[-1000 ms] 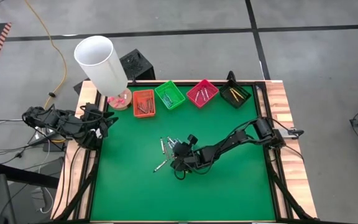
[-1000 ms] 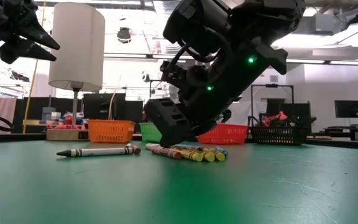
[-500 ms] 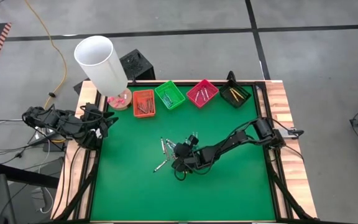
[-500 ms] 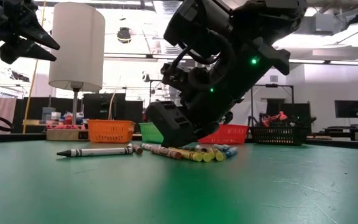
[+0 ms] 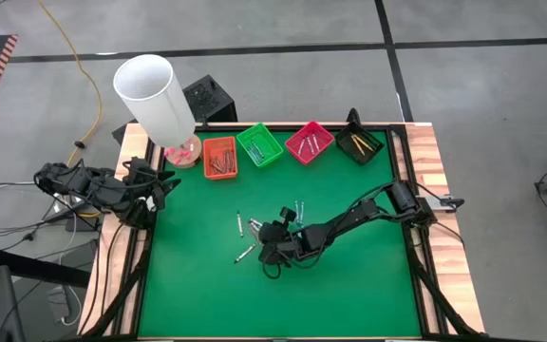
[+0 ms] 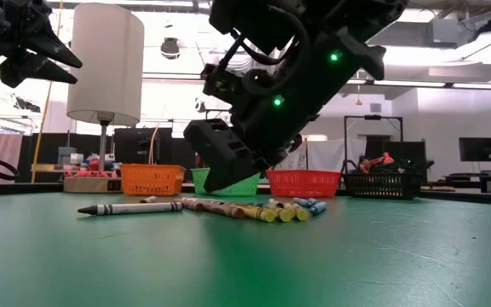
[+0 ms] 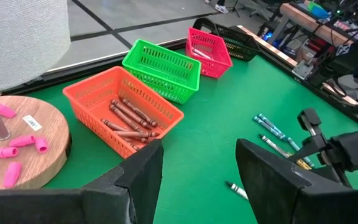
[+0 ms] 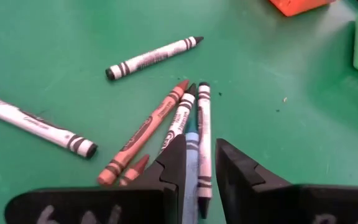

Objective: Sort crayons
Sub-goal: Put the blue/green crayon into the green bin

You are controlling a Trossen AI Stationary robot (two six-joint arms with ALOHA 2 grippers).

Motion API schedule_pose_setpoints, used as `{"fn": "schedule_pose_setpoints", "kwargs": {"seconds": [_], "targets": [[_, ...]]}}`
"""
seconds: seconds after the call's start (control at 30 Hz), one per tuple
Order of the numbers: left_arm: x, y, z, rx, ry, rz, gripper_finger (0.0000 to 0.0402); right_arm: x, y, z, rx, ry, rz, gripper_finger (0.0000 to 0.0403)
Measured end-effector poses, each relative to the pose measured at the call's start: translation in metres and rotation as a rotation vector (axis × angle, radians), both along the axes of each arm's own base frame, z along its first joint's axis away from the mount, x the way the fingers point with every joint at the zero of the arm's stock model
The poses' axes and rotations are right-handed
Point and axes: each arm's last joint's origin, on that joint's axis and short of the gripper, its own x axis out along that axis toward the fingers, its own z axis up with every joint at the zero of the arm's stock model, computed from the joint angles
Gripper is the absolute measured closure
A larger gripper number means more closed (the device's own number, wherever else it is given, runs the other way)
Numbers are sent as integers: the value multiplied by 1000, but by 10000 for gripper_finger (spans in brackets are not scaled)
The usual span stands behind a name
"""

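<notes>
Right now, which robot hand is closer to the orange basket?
The left. The left gripper waits at the table's left edge, a short way from the orange basket. The right gripper is farther off, mid-table over the loose crayons.

Even bright light overhead; low view backlit, foreground mat blurred.

Both arms matte black, jointed, chunky housings. Right arm (image 5: 349, 220): loose black cable loops along links, two small green lights lit on wrist housing in low view. Right gripper (image 8: 197, 169): two flat dark fingers, edges angular, faint pale scrawl on lower faces. Left arm (image 5: 98, 187): black, cable bundle trailing off table edge. Left gripper (image 7: 197, 171): two broad black fingers, smooth plastic, bevelled edges, slight sheen.
</notes>
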Motion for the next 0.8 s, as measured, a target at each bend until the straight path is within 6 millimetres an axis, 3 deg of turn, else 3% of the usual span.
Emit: {"fn": "schedule_pose_setpoints", "kwargs": {"seconds": [0.8], "targets": [[0,0,0,0,0,0,210,-8,-2,-12,5,66,33,321]]}}
